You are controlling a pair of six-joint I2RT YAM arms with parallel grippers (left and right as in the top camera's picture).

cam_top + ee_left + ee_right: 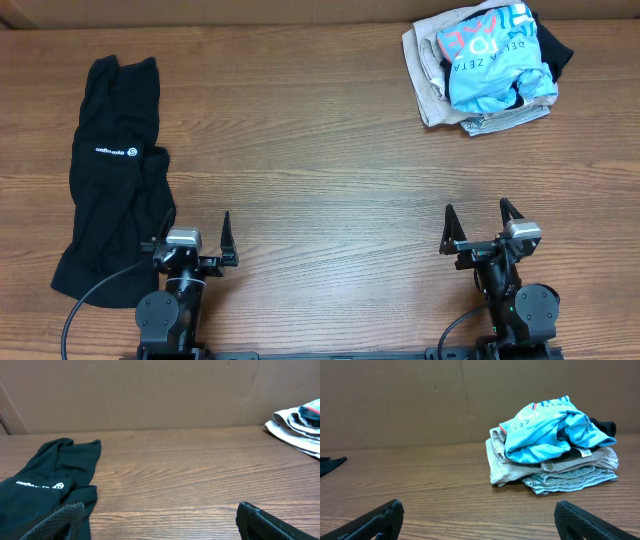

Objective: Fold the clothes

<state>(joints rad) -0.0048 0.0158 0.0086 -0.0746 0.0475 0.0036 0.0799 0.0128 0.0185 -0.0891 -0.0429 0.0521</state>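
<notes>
Left fingers: you are holding them spread wide, gripping nothing, just beside the black garment.
Right fingers: you are keeping them wide too, gripping nothing.
Black garment: lying lengthwise along the surface's left side.
Light blue T-shirt: sitting crumpled atop a beige pile, far right corner.

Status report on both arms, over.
Open, empty: left end effector, right end effector. Unfolded: blue shirt crumpled on pile, black garment at left. Nothing in the way.
</notes>
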